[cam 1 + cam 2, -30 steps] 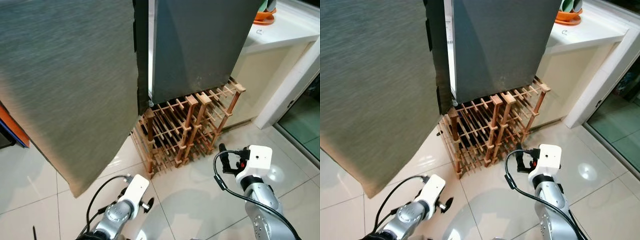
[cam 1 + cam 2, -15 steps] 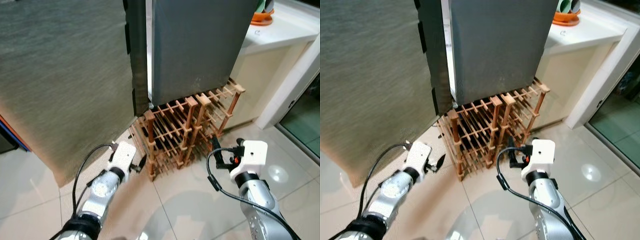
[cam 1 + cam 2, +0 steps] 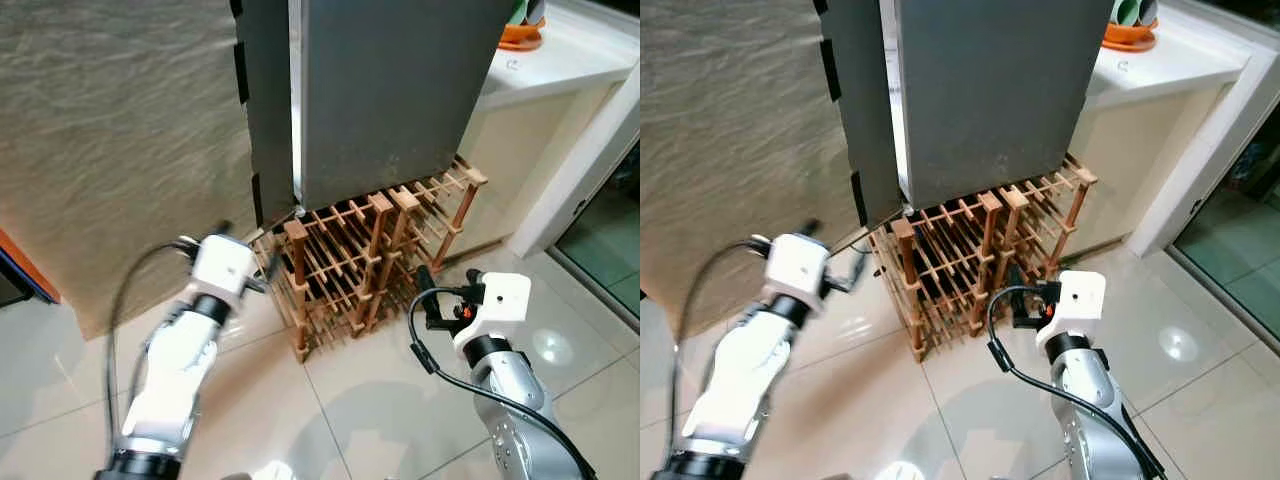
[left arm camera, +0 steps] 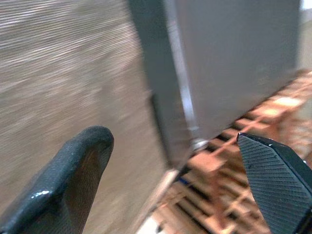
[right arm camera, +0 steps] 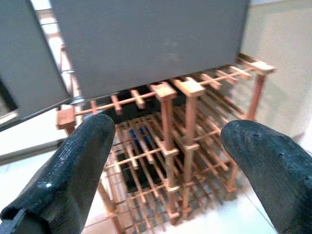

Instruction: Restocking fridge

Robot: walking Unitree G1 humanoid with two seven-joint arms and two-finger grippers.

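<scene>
Now, fridge door [image 3: 110,150]: grey, ajar, just beyond left gripper [image 4: 175,180], fingers spread.
Right gripper [image 5: 165,161]: fingers apart, facing wooden rack [image 3: 375,255].

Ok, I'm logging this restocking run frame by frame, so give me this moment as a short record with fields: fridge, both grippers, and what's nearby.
fridge door: grey, ajar, a lit gap along its edge
fridge body: grey side panel, above the rack
left gripper: open, empty, raised toward the door's lower edge
right gripper: open, empty, pointed at the wooden rack
wooden rack: lattice standing on the tiled floor under the fridge
counter: white, to the robot's right, an orange dish on it
</scene>
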